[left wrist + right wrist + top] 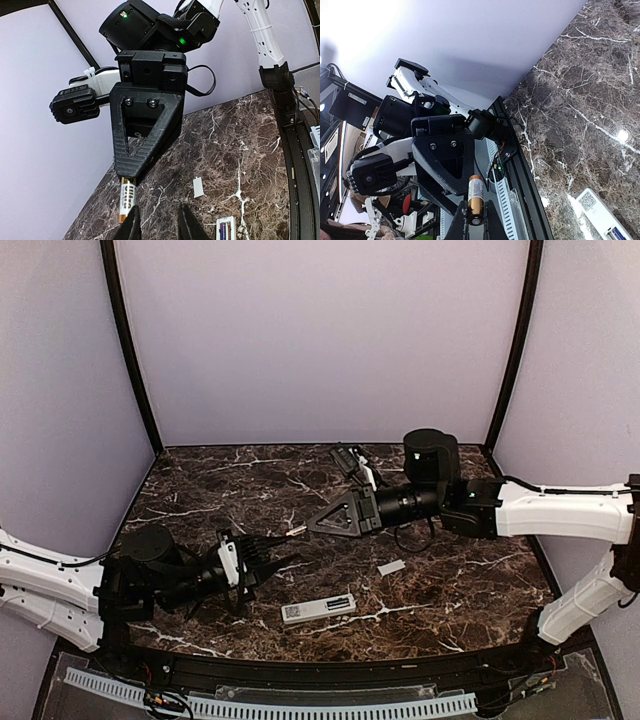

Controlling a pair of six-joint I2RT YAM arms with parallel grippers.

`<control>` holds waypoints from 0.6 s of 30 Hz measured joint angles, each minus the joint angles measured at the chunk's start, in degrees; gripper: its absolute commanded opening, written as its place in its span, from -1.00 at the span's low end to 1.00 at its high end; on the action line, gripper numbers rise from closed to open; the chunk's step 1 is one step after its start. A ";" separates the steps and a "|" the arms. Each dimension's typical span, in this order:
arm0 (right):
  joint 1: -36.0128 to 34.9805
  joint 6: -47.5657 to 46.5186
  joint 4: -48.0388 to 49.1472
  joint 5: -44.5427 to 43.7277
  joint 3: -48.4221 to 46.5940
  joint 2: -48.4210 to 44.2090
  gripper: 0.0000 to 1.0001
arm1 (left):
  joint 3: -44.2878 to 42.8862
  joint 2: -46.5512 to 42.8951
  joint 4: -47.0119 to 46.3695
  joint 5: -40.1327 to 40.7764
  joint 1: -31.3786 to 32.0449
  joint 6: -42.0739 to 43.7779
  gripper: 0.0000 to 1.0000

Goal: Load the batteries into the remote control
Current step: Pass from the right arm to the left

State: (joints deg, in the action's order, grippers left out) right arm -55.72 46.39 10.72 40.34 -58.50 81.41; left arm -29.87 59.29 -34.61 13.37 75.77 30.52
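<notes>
Battery [476,202] looks gold-and-white up close, a speck overhead.

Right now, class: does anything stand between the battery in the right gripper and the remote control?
Only the left gripper, open, just short of the battery in the right gripper, hangs near the line toward the remote control. Nothing else visible intervenes; the small white piece lies off to the side.
</notes>
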 measured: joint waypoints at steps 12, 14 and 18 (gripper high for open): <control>0.00 -0.44 -0.66 0.22 0.13 -0.13 -1.00 | 0.46 -4.33 -0.85 4.33 0.00 1.22 -0.31; 0.00 -0.52 -0.92 0.28 0.13 -0.13 -1.00 | 0.46 -4.35 -0.68 4.57 0.00 1.42 -0.38; -0.15 -1.09 -1.68 0.39 -0.17 -0.13 -1.00 | 0.46 -3.78 0.28 4.68 0.00 1.66 -0.37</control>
State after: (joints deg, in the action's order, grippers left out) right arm -55.88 45.30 9.04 40.73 -58.67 81.28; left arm -29.41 55.51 -34.33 18.04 75.77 32.18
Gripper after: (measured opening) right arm 0.051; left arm 0.302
